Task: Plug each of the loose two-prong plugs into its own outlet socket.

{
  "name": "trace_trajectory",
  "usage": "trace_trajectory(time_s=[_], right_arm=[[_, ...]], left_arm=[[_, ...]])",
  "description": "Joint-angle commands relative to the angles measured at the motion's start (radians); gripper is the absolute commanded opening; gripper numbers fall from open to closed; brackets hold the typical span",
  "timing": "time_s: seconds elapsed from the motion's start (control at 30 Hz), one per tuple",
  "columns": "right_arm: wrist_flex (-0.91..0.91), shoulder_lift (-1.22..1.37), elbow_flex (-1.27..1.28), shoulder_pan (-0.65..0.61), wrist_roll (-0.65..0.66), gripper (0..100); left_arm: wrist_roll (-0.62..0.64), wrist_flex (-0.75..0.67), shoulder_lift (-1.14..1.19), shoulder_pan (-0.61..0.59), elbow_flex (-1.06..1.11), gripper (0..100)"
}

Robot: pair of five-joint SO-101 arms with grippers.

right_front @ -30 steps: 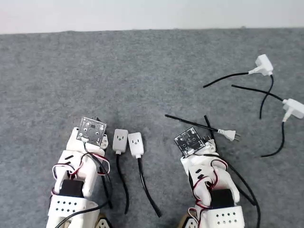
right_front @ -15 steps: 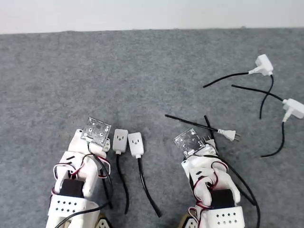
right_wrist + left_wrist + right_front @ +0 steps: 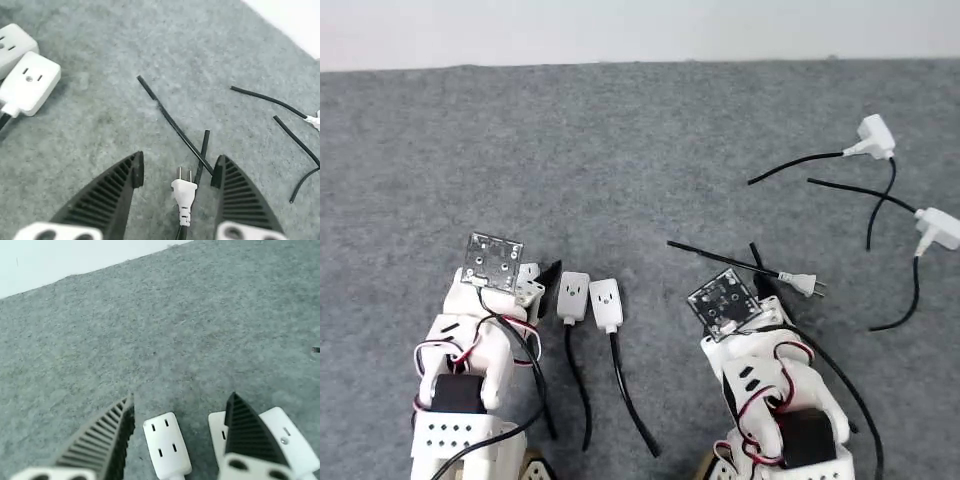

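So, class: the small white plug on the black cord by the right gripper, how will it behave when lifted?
The plug looks small and moulded, so probably light and stiff. Its thin cord would likely trail limply and tug. The two prongs look thin, perhaps easily bent.

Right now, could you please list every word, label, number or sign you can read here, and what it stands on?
No text here can be read.
Left outlet socket and right outlet socket: slots only, no legible print.
Left wrist board and right wrist board: markings too small to read.
Small plug: no marking visible.
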Motion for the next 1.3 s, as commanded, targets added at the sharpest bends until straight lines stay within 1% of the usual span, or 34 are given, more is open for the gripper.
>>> trace_trajectory(time_s=[0.0, 0.1, 0.23, 0.33, 0.43, 0.5, 0.6, 0.8, 0.9, 0.97, 1.2, 1.27], right_arm=[[-0.067, 0.091, -0.060, -0.033, -0.011, 22.2], [-0.122, 0.228, -0.103, -0.039, -0.028, 22.3], [-0.097, 0.446, -0.301, -0.044, -0.098, 22.3], [-0.084, 0.613, -0.404, -0.113, -0.141, 22.3], [-0.101, 0.757, -0.446, -0.163, -0.147, 22.4], [-0.140, 0.837, -0.456, -0.189, -0.163, 22.4], [-0.216, 0.928, -0.456, -0.223, -0.264, 22.4], [-0.349, 1.086, -0.453, -0.335, -0.463, 22.6], [-0.420, 1.161, -0.453, -0.394, -0.535, 27.1], [-0.464, 1.213, -0.453, -0.427, -0.554, 29.4], [-0.613, 1.414, -0.453, -0.499, -0.562, 28.9], [-0.654, 1.463, -0.453, -0.509, -0.585, 28.9]], left_arm=[[0.018, 0.009, -0.012, -0.023, -0.061, 28], [0.020, 0.006, -0.012, -0.077, -0.074, 28], [0.069, 0.006, -0.012, -0.121, -0.081, 28], [0.077, 0.006, -0.012, -0.127, -0.081, 28], [0.077, 0.005, -0.012, -0.147, -0.082, 28], [0.101, 0.005, -0.012, -0.187, -0.096, 28], [0.126, 0.003, -0.012, -0.239, -0.108, 28], [0.132, 0.003, -0.012, -0.247, -0.108, 28], [0.132, -0.021, -0.012, -0.249, -0.096, 28], [0.129, -0.043, -0.012, -0.249, -0.084, 28], [0.126, -0.052, -0.012, -0.249, -0.076, 28], [0.126, -0.054, -0.012, -0.249, -0.076, 28]])
